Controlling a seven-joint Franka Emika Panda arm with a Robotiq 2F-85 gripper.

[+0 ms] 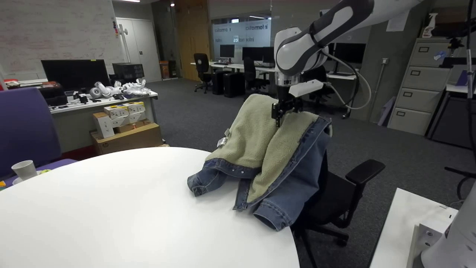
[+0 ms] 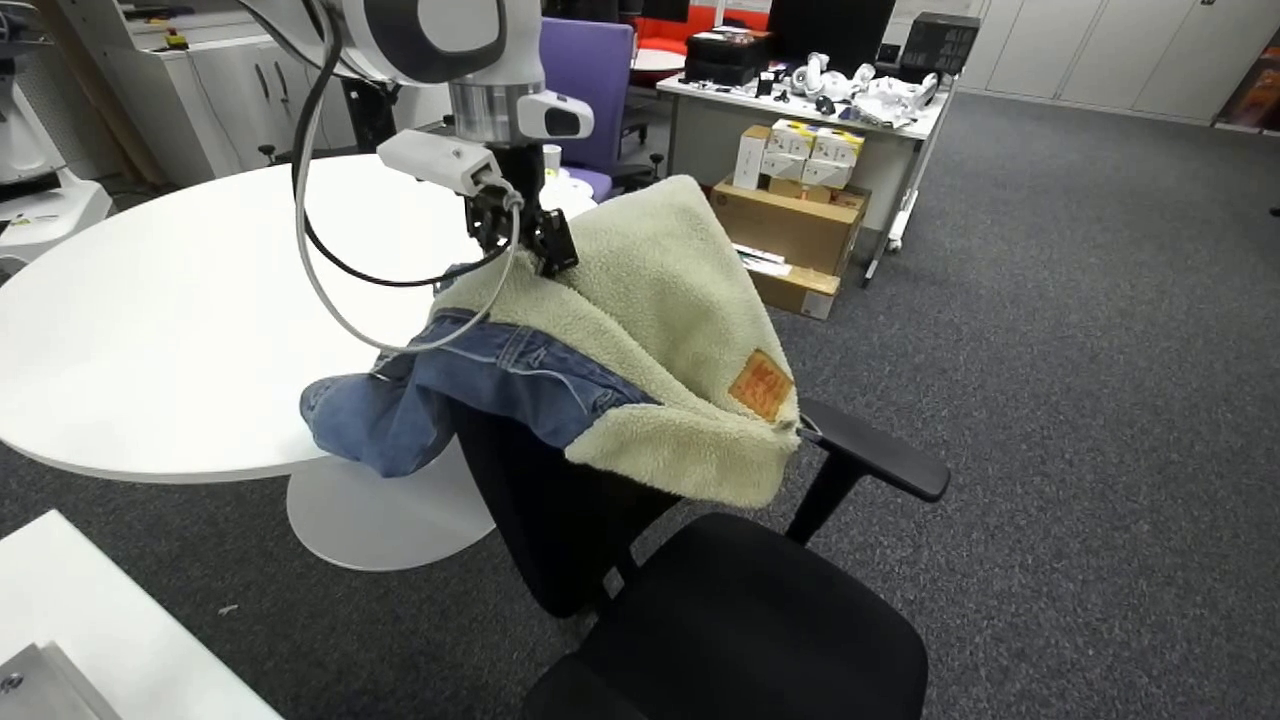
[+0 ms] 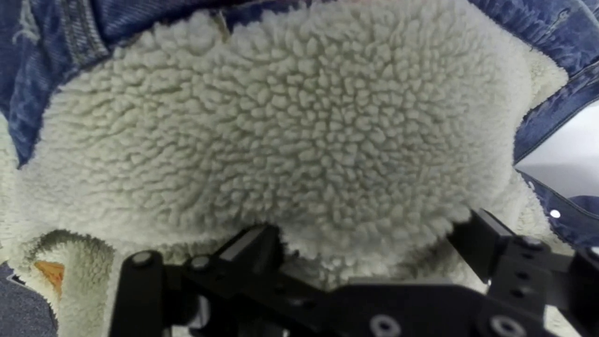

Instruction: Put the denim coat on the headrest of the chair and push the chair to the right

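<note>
The denim coat (image 1: 256,137) is draped fleece side up over the tall back of the black chair (image 2: 740,620). In an exterior view its sleeves and hem spread onto the white round table (image 1: 111,208). In an exterior view a fleecy flap with an orange patch hangs over the chair's seat side (image 2: 690,450). The headrest is hidden under the coat. My gripper (image 1: 288,116) points down at the top of the coat, also in an exterior view (image 2: 527,258). In the wrist view its fingers (image 3: 372,225) are wide apart, with fleece bulging between them.
The table stands against the chair's back. The chair's armrest (image 1: 366,171) sticks out beside it. A white bench (image 1: 412,208) holds the robot base. A purple chair (image 1: 26,123) with a white cup (image 1: 24,170) and a desk with boxes (image 2: 790,220) stand beyond.
</note>
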